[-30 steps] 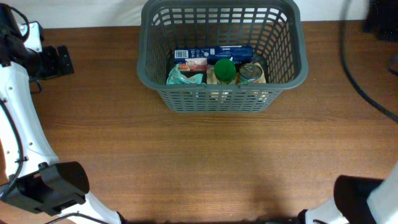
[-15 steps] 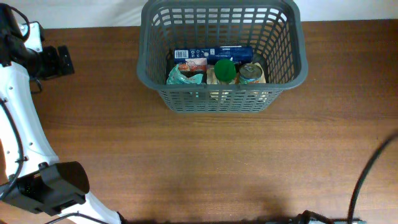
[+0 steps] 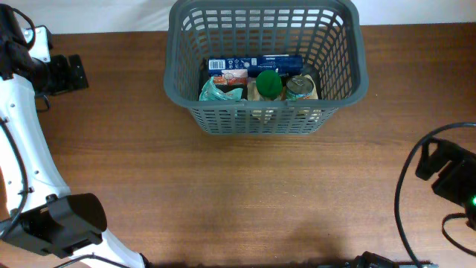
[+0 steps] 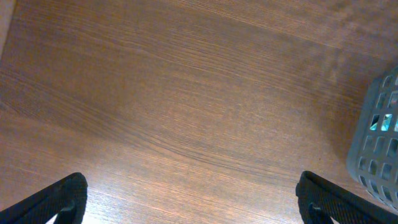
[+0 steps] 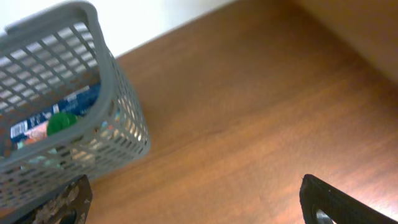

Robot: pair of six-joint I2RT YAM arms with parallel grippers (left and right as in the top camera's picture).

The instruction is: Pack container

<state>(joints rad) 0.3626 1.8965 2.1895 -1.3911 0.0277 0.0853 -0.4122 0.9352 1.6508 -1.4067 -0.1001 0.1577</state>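
Observation:
The container, a dark grey slotted basket [image 3: 178, 82], stands at the back middle of the wooden table. Inside it lie a blue box [image 3: 256, 62], a teal packet [image 3: 217, 91], a green-capped bottle [image 3: 268, 83] and a can [image 3: 300, 87]. My left gripper [image 3: 73, 72] is at the far left, well away from the basket, open and empty over bare wood [image 4: 193, 199]; the basket's corner [image 4: 376, 146] shows at that view's right edge. My right gripper [image 3: 439, 170] is at the right edge, open and empty [image 5: 196, 199], with the basket [image 5: 124, 118] to its upper left.
A black cable [image 3: 405, 216] loops from the right arm down towards the front edge. The left arm's white body [image 3: 22, 141] and black base [image 3: 63, 223] fill the left side. A pale wall runs behind the table [image 5: 155, 18].
The right arm left the front right corner and its black gripper has moved lower down at the right edge. The left arm and basket contents have not moved.

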